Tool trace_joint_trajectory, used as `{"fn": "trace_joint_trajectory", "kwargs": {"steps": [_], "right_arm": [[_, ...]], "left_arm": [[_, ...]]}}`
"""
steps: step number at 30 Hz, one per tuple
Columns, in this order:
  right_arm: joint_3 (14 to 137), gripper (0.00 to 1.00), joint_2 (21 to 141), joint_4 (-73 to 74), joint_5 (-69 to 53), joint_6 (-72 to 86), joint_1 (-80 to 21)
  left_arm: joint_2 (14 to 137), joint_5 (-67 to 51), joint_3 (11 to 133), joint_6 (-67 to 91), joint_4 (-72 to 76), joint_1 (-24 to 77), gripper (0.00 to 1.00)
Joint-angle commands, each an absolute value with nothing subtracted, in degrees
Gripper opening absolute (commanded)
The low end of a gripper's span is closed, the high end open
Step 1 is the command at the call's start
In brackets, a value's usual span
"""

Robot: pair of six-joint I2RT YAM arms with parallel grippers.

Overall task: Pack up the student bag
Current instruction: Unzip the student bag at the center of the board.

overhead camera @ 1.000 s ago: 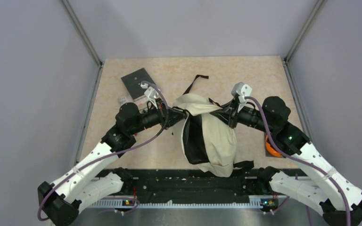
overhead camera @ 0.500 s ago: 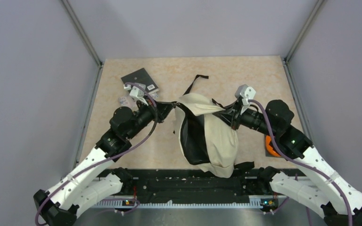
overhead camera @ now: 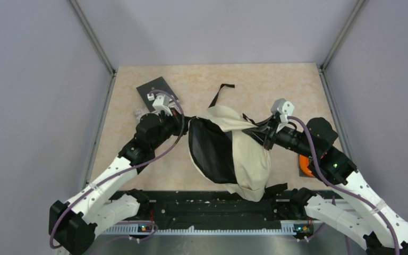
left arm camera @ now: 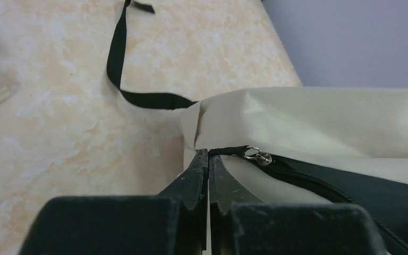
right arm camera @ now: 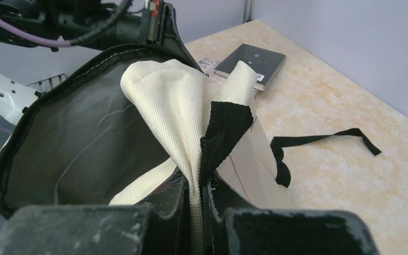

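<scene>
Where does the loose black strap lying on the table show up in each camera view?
Top external: the loose black strap lies on the table just beyond the far edge of the student bag, near centre.
Left wrist: upper left, curving down to the bag's cream corner.
Right wrist: right of centre, flat on the table.
Shared landmark: the student bag's cream fabric, visible in all three views.

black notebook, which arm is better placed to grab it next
Probably left: the left pincer, shut on the student bag, sits near the black notebook; the right pincer grips the far side.
</scene>
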State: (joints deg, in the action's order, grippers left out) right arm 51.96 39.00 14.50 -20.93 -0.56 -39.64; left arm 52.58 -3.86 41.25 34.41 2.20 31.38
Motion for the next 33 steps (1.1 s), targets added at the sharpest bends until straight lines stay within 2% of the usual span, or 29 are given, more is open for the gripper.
{"fn": "trace_joint_trajectory", "kwargs": {"steps": [1,8,12,15,16,20,22,26,33], "right_arm": [[52.12,0.00,36.36,5.91,-20.44,2.83,-40.08],[50.09,0.00,36.05,-1.36,-16.16,6.57,-40.09],[50.20,0.00,36.19,-2.24,-11.74,7.37,-40.08],[51.49,0.00,36.71,-1.12,-7.31,7.38,-40.08],[51.96,0.00,36.95,-0.63,-5.19,7.38,-40.08],[56.30,0.00,39.92,3.90,5.58,6.37,-40.08],[59.25,0.00,41.98,5.93,11.08,5.42,-40.08],[63.22,0.00,45.93,7.52,18.98,2.54,-40.08],[62.11,0.00,49.06,2.22,26.52,0.33,-40.08]], "left_arm": [[55.46,-3.92,36.86,33.98,3.10,29.84,0.00],[59.77,-9.78,26.63,35.91,14.12,29.43,0.00],[61.79,-9.32,28.07,33.70,10.67,29.34,0.00],[58.71,-5.46,32.92,30.70,4.29,29.13,0.02],[57.03,-3.34,34.66,29.61,2.16,29.06,0.09],[50.44,7.63,42.20,25.59,-7.62,28.75,0.51],[48.42,12.39,46.08,24.31,-12.73,28.18,0.62],[47.32,18.46,53.07,22.94,-21.83,27.04,0.72],[50.11,17.26,59.23,22.31,-24.15,25.67,0.77]]}}
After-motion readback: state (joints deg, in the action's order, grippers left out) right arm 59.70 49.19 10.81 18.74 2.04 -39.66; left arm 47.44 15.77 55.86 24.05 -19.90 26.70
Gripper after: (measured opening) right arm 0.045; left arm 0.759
